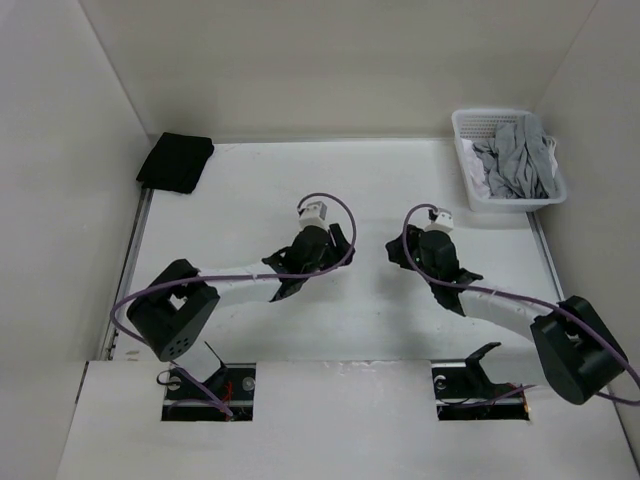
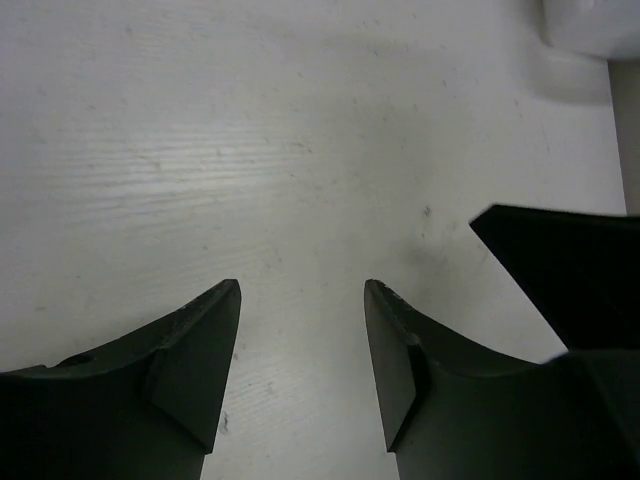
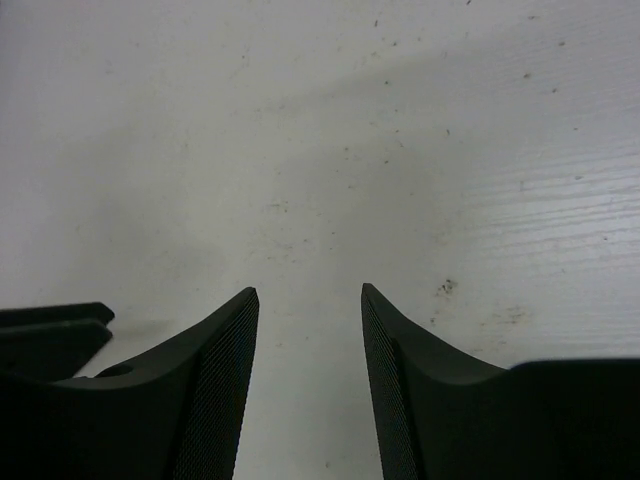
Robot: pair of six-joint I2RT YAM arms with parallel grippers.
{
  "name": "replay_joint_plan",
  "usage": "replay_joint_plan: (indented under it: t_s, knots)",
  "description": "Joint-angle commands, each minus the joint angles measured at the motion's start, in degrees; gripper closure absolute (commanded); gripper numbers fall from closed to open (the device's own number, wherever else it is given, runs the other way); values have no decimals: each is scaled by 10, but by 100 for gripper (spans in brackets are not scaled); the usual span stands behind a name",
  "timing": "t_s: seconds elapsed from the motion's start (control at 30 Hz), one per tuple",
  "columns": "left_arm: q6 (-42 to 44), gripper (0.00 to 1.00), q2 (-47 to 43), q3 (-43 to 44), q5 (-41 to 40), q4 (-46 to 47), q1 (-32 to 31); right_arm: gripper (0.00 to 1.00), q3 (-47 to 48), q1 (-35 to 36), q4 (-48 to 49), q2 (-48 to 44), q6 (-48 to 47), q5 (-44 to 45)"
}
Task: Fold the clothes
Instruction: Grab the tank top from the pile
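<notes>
The clothes [image 1: 512, 158] are showing plain grey, the basket [image 1: 510, 204] white mesh, the cloth [image 1: 176, 162] black, the counter [image 1: 250, 190] white.

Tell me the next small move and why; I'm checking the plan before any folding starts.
Probably send the right gripper toward the basket at the far right corner to take the clothes. Both it and the left gripper stand open and empty over the table, and the grey clothes lie bunched in the basket, nearer the right arm.
</notes>
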Motion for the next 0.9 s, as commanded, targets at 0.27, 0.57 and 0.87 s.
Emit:
replay_joint_plan:
  t_s: [0.27, 0.57, 0.87]
  knots:
    - [85, 83, -27, -54, 52, 119, -67, 93, 175, 21, -111, -5, -21, 15]
    - [96, 90, -39, -82, 29, 142, -70, 97, 419, -266, -260, 81, -56, 96]
    - [84, 64, -38, -102, 33, 176, -49, 53, 566, -440, -272, 267, -59, 137]
